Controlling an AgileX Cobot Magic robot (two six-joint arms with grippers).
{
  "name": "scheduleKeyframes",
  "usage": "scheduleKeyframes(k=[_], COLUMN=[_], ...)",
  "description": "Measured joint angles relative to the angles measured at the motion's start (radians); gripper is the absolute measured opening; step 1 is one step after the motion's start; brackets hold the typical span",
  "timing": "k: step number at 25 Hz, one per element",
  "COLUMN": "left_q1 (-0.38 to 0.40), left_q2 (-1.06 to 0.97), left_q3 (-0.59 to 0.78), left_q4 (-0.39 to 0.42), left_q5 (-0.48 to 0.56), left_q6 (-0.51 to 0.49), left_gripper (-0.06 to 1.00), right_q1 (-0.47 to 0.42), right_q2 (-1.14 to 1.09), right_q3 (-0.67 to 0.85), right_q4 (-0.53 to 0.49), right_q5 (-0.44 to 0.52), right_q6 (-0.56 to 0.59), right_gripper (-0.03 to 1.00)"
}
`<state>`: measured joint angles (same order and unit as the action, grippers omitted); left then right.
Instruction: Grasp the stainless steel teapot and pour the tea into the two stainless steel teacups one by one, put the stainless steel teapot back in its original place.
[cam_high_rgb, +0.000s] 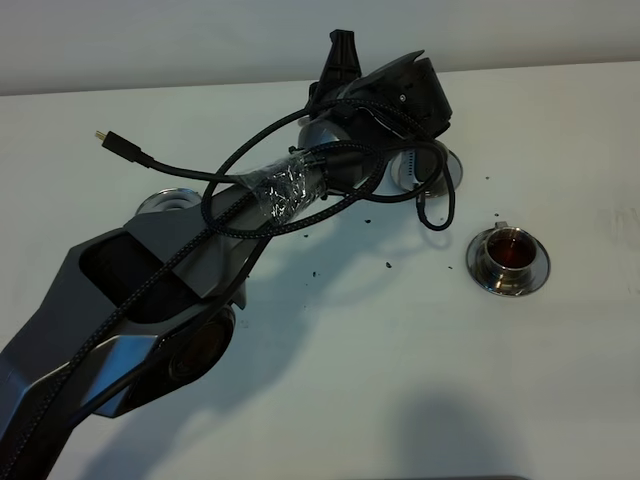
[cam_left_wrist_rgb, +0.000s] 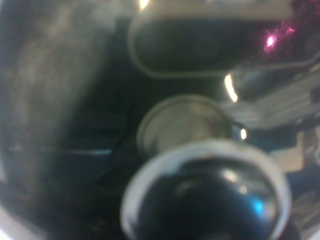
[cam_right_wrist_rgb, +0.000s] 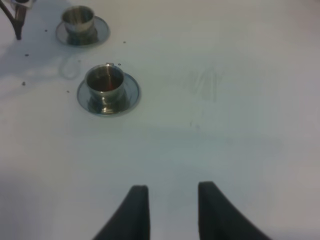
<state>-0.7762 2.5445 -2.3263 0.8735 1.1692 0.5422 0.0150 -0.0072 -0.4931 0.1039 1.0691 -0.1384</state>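
The stainless steel teapot fills the left wrist view, blurred and very close: domed lid (cam_left_wrist_rgb: 185, 125), knob (cam_left_wrist_rgb: 205, 200) and loop handle (cam_left_wrist_rgb: 210, 45). My left gripper (cam_high_rgb: 345, 95) reaches across the far middle of the table and is shut on the teapot, of which only a steel patch (cam_high_rgb: 318, 132) shows under the arm. A black cable end hangs beside the far teacup (cam_right_wrist_rgb: 77, 21), whose saucer (cam_high_rgb: 450, 165) peeks out from under the gripper. The near teacup (cam_high_rgb: 508, 258) holds dark reddish tea (cam_high_rgb: 512, 250). The round steel coaster (cam_high_rgb: 165, 200) lies bare at the left. My right gripper (cam_right_wrist_rgb: 170, 187) stands open and empty.
Black cables loop off the left arm, with a loose plug (cam_high_rgb: 105, 137) sticking out to the left. Dark specks (cam_high_rgb: 387, 265) dot the white table (cam_high_rgb: 330, 400) between the arm and the near teacup.
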Motion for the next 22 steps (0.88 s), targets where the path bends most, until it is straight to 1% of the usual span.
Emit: scheduleKeyframes(k=[22], left_q1=[-0.008], left_q2=[0.004], left_q3=[0.000], left_q4=[0.019], left_q5=[0.013], left_q6=[-0.001], left_gripper=[0.22], right_q1=[0.000], right_q2=[0.000], right_q3=[0.000], right_q4=[0.000], right_q5=[0.000], right_q6=[0.000], right_gripper=[0.23])
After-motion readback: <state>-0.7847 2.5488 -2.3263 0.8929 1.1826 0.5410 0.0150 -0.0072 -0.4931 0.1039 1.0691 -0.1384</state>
